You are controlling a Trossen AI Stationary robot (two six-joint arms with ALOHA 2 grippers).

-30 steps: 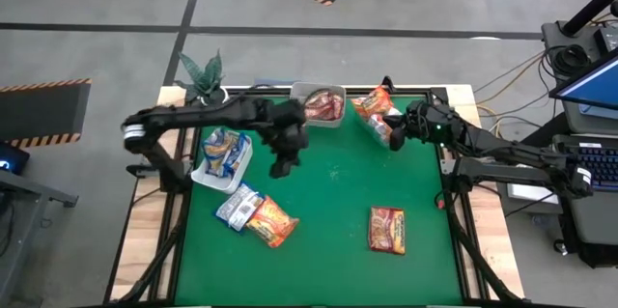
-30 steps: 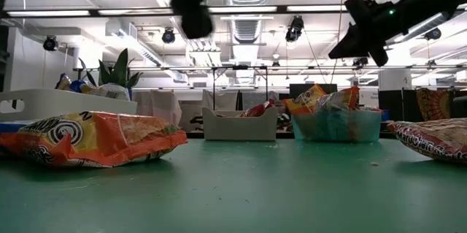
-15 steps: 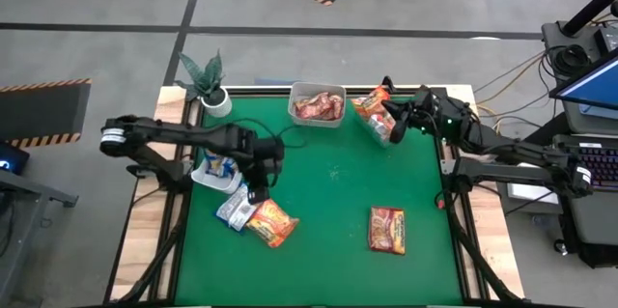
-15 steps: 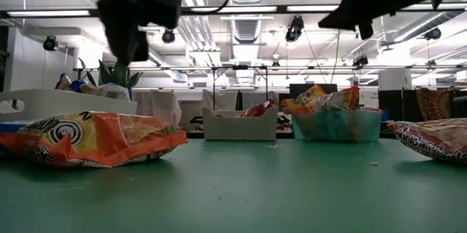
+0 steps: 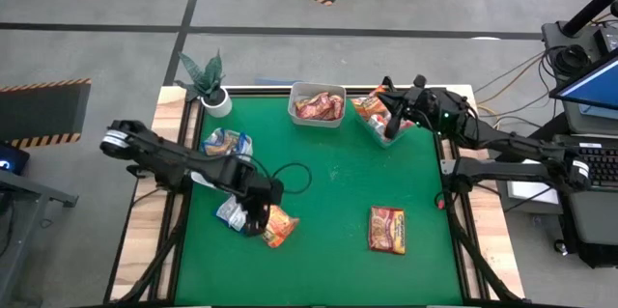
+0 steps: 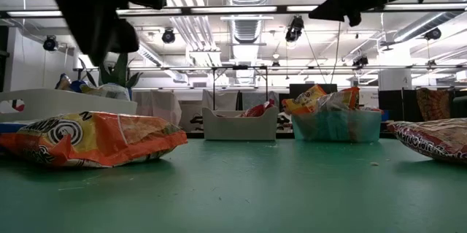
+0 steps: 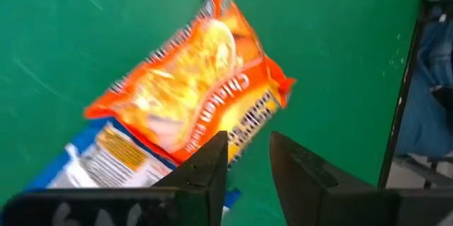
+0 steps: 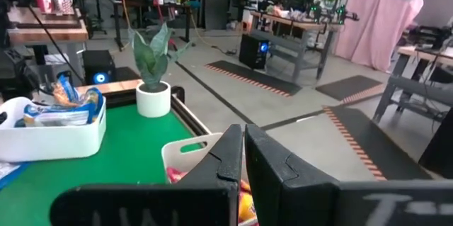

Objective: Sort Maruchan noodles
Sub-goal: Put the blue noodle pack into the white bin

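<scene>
The left end effector (image 7: 248,159) hovers slightly parted, empty, over the orange packet (image 7: 195,91) (lying diagonally) near the table's left edge; the right end effector (image 8: 243,156) waits shut.

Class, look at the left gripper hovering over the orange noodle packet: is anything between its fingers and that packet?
Nothing visible. The left gripper hangs directly above the orange packet, fingers slightly apart, with only open air between. The packet lies on top, overlapping a blue packet beneath its edge.
</scene>
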